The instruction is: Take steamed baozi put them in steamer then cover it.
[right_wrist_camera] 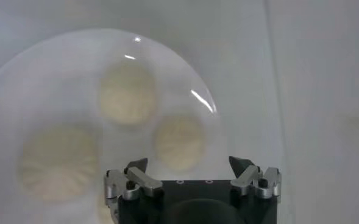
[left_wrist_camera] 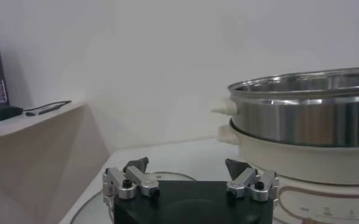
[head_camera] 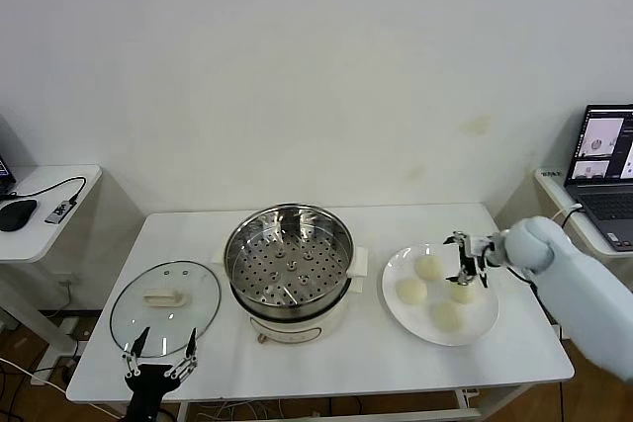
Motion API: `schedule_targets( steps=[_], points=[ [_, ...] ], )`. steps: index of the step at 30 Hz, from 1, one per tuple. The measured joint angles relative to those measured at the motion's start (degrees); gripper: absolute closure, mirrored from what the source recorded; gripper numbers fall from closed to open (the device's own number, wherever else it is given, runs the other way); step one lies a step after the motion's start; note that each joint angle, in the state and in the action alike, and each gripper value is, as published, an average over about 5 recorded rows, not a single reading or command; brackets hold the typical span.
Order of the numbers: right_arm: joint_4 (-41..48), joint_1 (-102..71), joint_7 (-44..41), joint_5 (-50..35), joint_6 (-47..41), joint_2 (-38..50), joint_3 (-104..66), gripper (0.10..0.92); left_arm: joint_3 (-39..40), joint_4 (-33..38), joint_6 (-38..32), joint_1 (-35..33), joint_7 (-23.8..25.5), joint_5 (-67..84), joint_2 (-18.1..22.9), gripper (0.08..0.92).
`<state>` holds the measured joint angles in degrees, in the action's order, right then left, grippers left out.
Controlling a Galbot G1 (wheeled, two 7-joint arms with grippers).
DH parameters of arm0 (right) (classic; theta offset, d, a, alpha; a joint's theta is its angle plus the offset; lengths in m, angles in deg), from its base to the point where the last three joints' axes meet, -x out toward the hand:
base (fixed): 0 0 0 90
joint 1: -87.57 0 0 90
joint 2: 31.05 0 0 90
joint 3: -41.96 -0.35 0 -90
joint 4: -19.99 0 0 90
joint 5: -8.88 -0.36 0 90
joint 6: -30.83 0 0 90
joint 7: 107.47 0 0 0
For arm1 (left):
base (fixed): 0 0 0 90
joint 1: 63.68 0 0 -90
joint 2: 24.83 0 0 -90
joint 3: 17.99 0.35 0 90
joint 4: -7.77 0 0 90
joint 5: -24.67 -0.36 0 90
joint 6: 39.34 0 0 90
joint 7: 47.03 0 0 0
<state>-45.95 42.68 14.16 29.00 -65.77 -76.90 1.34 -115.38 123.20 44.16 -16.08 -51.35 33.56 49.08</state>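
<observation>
Four steamed baozi [head_camera: 428,267] are seen on a white plate [head_camera: 485,328] beside the empty steamer [head_camera: 288,256]. The right hand [head_camera: 466,263] is held wide open above them, and nothing is gripped. The left hand [head_camera: 158,348], also open and empty, is parked near the glass cover [head_camera: 164,306] on the surface [head_camera: 326,363]. A soft bun could be squashed or dropped if it is pinched badly.
</observation>
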Motion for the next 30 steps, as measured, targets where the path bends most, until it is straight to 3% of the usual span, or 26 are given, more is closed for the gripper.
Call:
schedule_targets(
  steps=[12, 30],
  points=[
    [9.48, 6.50, -2.79, 1.23, 0.61, -5.25, 7.32, 0.203, -0.70, -0.18, -0.02, 0.05, 0.27, -0.32, -0.58, 0.177],
    [15.49, 8.94, -3.36, 2.12, 0.40, -10.00, 10.55, 0.231, -1.07, -0.38, -0.24, 0.15, 0.49, -1.41, -0.60, 0.177]
  ],
)
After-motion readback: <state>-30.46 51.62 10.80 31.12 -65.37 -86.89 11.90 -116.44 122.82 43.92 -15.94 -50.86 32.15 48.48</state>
